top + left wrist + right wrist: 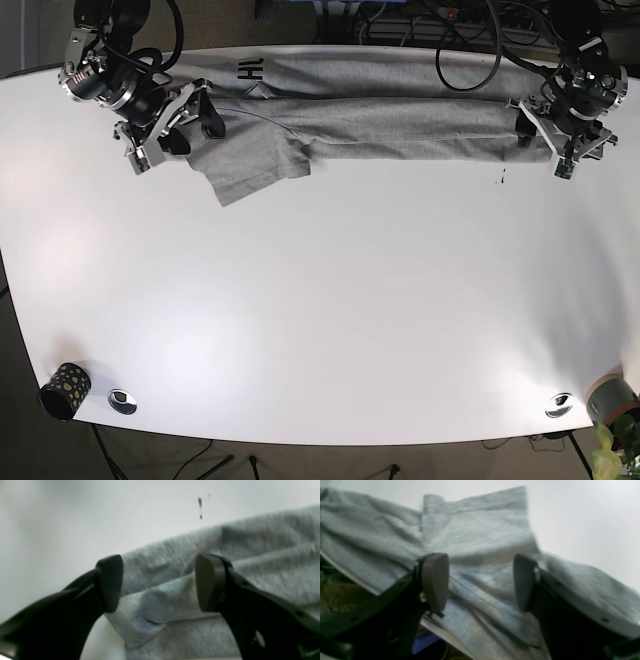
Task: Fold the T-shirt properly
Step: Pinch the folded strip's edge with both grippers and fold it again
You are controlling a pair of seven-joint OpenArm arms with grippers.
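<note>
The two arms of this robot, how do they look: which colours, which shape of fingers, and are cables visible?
Both arms are black and silver-grey, with black cables looping over them near the table's far edge. Each end effector, left and right, has two black curved fingers ending in flat, rounded pads. The pads look dark, slightly greyer on the right one. Small screw holes show on the fingers. I see no markings.

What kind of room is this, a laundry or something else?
Probably a robotics lab, not a laundry. Two robot arms, left gripper and right gripper, work over a grey T-shirt on a bare white table, with cables bundled behind it.
</note>
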